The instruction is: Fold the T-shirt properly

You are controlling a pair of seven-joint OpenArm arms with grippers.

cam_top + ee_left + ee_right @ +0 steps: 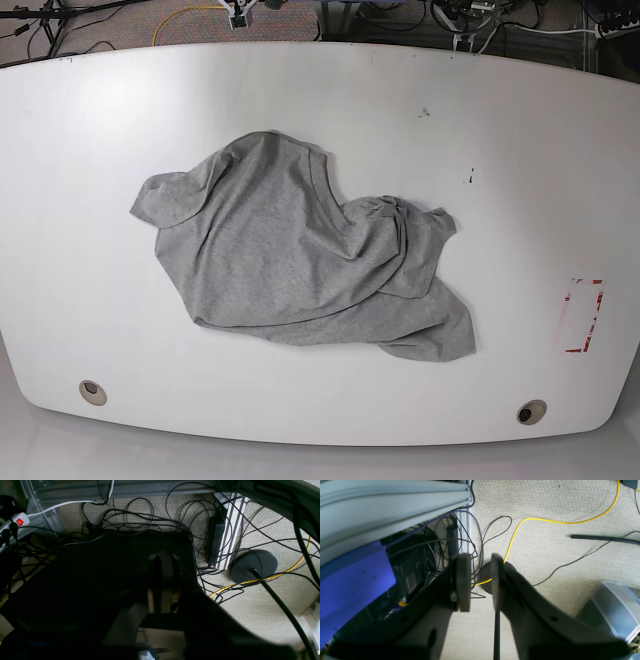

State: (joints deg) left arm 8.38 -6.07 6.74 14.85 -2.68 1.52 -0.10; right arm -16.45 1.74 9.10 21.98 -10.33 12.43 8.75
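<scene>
The T-shirt (300,255) lies crumpled on the white table (500,150), a heather-grey heap left of centre with one sleeve sticking out at the upper left and a hem corner at the lower right. No lettering shows. My left gripper's fingertips show at the top edge of the base view. In the left wrist view my left gripper (163,557) hangs over the floor with its dark fingers pressed together and nothing between them. My right gripper (481,565) also points at the carpet off the table, a narrow gap between its fingers and nothing in it.
Red tape corner marks (583,315) sit near the table's right edge. Two round holes (92,391) are set in the front corners. Below the wrists lie tangled cables (150,522), a yellow cable (545,520), a stand's round base (253,566) and a plastic bin (612,610).
</scene>
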